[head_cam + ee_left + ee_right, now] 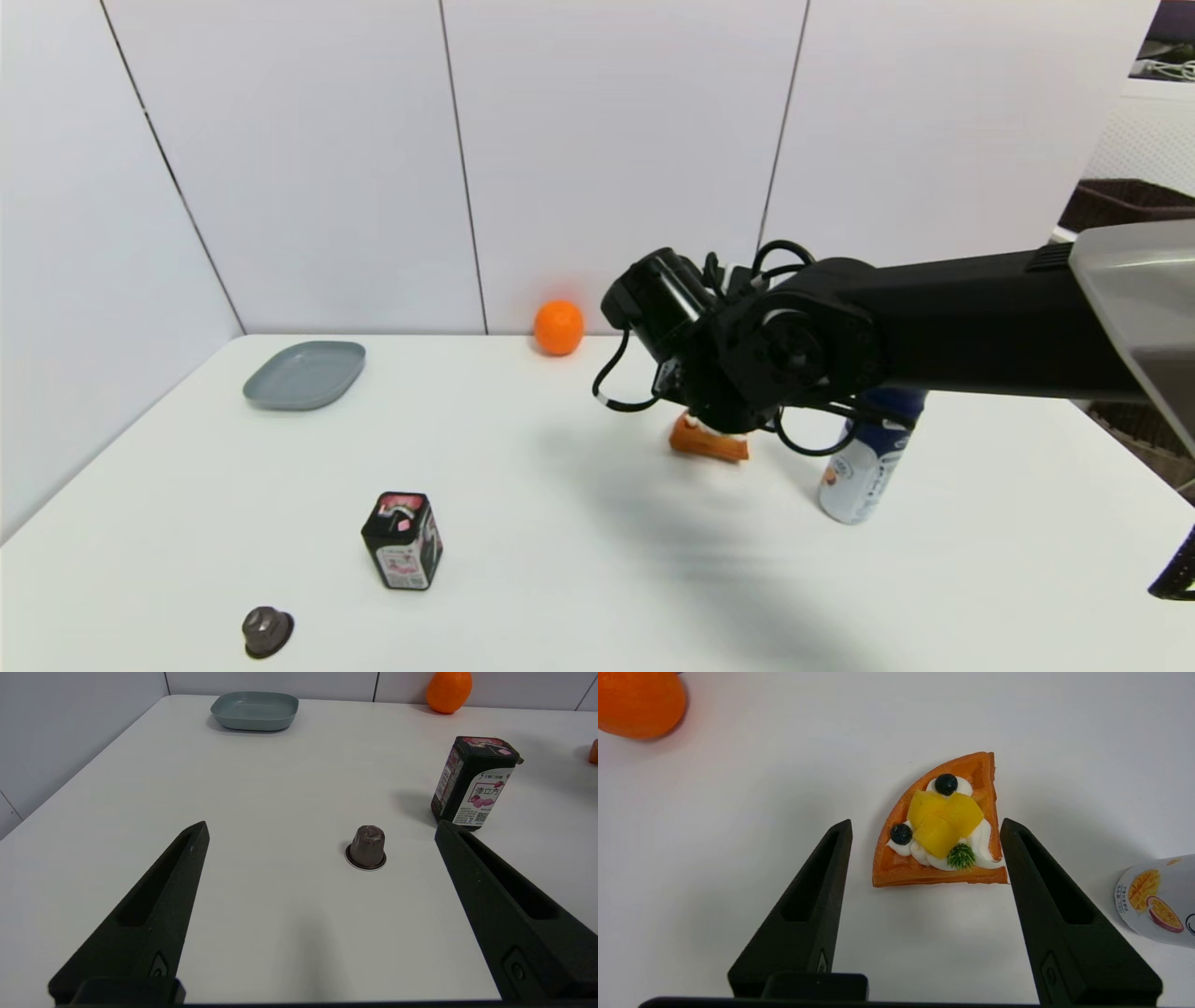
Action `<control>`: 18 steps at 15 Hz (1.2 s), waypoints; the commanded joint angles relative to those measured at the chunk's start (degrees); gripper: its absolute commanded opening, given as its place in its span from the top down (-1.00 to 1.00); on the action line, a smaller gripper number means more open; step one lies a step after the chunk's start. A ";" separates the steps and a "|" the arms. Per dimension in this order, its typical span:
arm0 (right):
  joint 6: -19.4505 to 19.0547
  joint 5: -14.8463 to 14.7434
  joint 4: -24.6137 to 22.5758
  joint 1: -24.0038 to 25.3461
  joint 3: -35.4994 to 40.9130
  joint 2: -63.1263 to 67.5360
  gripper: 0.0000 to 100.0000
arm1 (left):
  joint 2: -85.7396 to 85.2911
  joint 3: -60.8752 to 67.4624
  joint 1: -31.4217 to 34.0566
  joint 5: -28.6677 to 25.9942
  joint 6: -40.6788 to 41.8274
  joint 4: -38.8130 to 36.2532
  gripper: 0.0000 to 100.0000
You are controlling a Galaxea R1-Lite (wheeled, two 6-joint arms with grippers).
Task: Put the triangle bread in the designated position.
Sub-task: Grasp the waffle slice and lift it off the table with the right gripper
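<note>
The triangle bread (941, 826), an orange-brown wedge with white cream, yellow fruit, dark berries and a green bit, lies flat on the white table. My right gripper (927, 825) hovers just above it, open, one finger on each side of the wedge and neither touching it. In the head view the right arm reaches in from the right, and its wrist covers all but the bread's near edge (709, 444). The left gripper (321, 825) is open and empty over the table's near left part. The designated position carries no mark that I can pick out on the tabletop.
A blue-and-white drink can (864, 457) stands just right of the bread. A round orange (559, 327) sits by the back wall and a grey dish (305, 373) at the back left. A black box (402, 539) and a brown capsule (268, 631) are at the front left.
</note>
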 commanded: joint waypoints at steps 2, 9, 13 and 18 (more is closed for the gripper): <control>1.81 -0.30 0.30 -2.02 0.37 2.02 -1.00 | 0.07 0.00 0.01 0.00 -0.02 -0.02 -1.00; 5.50 -0.13 0.30 -2.73 0.19 5.19 -1.00 | 0.07 0.00 0.01 0.00 -0.02 -0.02 -1.00; 6.91 -0.04 0.12 -2.73 -0.16 8.09 -1.00 | 0.07 0.00 0.01 0.00 -0.02 -0.02 -1.00; 7.61 0.05 0.12 -2.73 -3.15 11.25 -1.00 | 0.07 0.00 0.01 0.00 -0.02 -0.02 -1.00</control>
